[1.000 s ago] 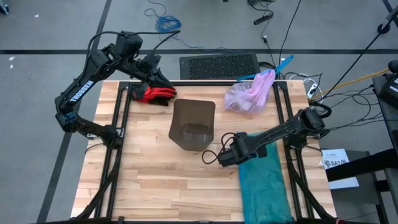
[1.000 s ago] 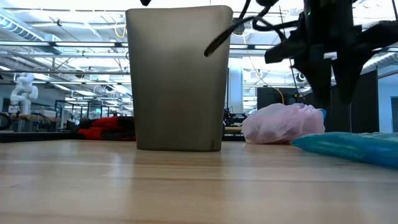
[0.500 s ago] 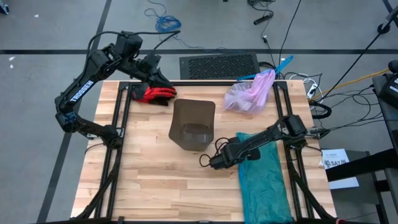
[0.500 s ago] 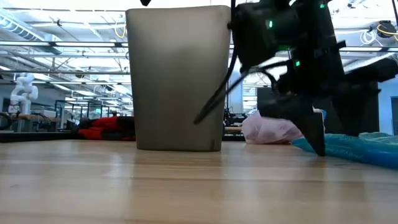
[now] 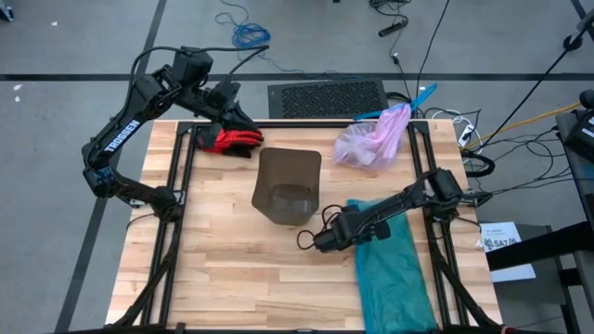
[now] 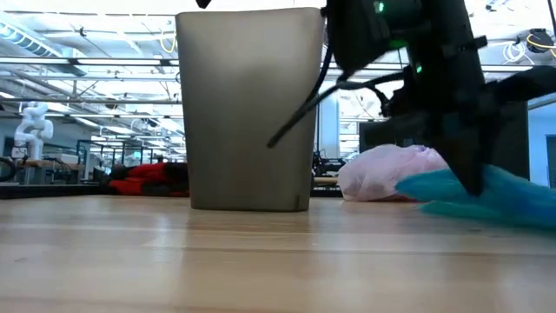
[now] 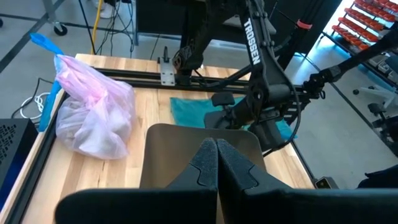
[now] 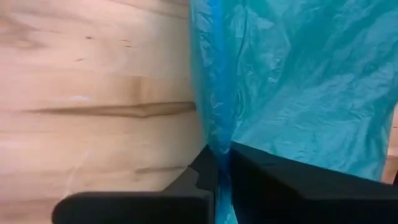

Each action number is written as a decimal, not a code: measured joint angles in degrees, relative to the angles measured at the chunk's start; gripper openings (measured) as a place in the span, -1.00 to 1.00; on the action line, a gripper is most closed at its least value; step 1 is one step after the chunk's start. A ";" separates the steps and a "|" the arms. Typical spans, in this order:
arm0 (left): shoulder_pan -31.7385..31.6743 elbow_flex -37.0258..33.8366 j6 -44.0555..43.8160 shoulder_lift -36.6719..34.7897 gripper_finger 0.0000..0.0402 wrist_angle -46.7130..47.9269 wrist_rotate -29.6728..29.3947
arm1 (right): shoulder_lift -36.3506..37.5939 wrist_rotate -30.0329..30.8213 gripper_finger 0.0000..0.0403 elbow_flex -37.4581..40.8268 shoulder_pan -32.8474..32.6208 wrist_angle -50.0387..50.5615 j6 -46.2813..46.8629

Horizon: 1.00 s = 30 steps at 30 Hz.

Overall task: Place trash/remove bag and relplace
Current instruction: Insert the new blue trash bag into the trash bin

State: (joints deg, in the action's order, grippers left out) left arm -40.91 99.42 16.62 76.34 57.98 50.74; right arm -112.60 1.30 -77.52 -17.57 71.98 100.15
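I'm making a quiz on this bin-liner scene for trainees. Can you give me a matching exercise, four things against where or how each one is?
Things:
1. red glove
2. bin
3. pink bag
4. teal bag

States:
A. tied and full, at the table's far right corner
B. pinched at its edge by the right gripper
C. upright mid-table, no liner in it
D. by the shut left gripper, far left

Pairs: 1-D, 2-C, 3-A, 4-B

Two matte black jointed arms, white "TROSSEN" lettering along the left arm [image 5: 119, 137]; thin black cables loop beside the right arm [image 5: 408, 200], possibly with small green lights near its wrist.
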 joint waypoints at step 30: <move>0.00 0.00 -14.13 -3.32 -1.00 -19.72 0.47 | 28.65 36.09 -1.00 -34.60 1.68 2.84 -23.76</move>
State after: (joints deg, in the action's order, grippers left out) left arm -40.91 99.42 2.50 73.01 38.27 51.21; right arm -83.95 37.39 -112.13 -15.89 74.82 76.38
